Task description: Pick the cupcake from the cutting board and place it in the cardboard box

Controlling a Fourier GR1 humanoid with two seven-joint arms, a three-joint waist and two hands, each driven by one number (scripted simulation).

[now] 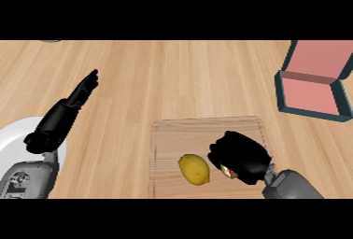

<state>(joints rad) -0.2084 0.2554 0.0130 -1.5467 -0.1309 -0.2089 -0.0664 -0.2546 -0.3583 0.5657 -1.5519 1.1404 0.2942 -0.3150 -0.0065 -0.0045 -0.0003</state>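
A pale wooden cutting board (172, 135) lies on the counter at lower centre. My right hand (238, 156) rests on its right half, fingers curled round something; a small red and white patch (227, 172) shows under the palm, likely the cupcake, mostly hidden. The box (314, 93), teal outside and pink inside with its lid raised, stands open at the upper right, well apart from the hand. My left hand (76, 100) is at the left, fingers straight and pointing up the counter, holding nothing.
A yellow lemon (194, 169) lies on the board just left of my right hand. A white plate (17, 135) shows at the lower left under my left forearm. A grey object (50, 41) peeks in at the top left edge.
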